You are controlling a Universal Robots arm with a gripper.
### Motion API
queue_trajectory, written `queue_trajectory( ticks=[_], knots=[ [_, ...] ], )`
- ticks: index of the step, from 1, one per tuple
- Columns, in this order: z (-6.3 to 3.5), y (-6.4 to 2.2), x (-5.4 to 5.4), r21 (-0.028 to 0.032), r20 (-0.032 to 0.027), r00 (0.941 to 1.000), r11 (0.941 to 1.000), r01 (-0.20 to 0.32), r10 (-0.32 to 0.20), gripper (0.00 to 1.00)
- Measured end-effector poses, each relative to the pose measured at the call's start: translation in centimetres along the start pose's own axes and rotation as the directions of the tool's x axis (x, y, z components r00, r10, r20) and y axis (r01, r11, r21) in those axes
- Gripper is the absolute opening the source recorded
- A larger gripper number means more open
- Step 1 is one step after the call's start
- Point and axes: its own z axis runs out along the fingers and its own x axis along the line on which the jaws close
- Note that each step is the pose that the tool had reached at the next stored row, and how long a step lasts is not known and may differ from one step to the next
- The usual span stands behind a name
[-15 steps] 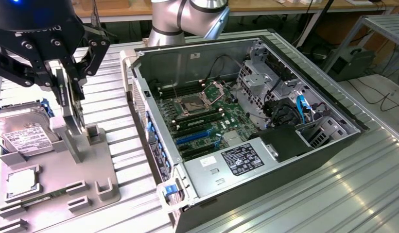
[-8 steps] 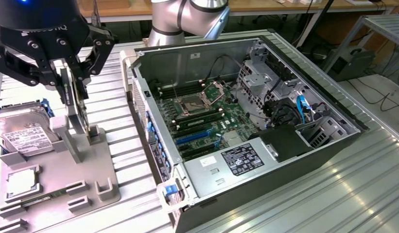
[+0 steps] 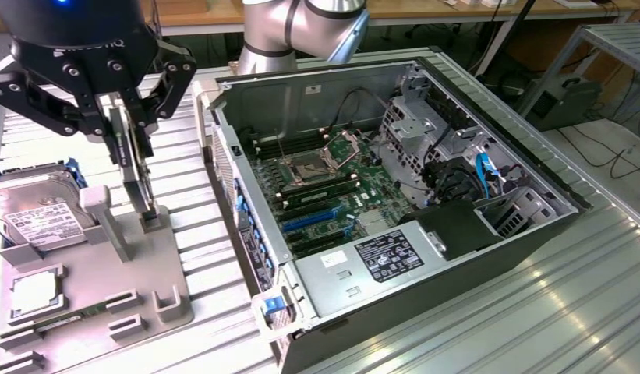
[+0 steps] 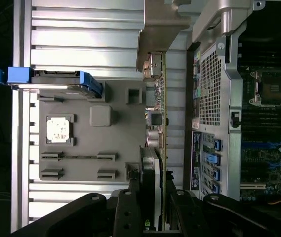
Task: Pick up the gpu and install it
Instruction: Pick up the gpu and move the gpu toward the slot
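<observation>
Your gripper (image 4: 155, 197) is closed partway onto the gpu (image 4: 158, 113), pinching both faces of the thin card. It stands on edge, showing a green board edge, small chips and a silvery bracket at its far end. At the exterior view's upper left it hangs over the grey fixture tray (image 3: 132, 265), beside the hard drive (image 3: 33, 210), whose white label is too small to read. Farther off, the open computer case (image 3: 434, 312) carries a black label (image 3: 390, 255), equally unreadable.

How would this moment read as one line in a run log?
pincer: closed on thin dark graphics card with metal bracket | card: upright at grey holder tray | open computer case: card not installed
</observation>
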Motion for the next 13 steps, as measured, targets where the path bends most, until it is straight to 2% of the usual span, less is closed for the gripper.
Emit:
queue_trajectory(
  ticks=[13],
  knots=[
    [0.04,-0.04,-1.8,0.0001,-0.0001,1.0,1.0,0.0,0.0,0.28]
  ],
)
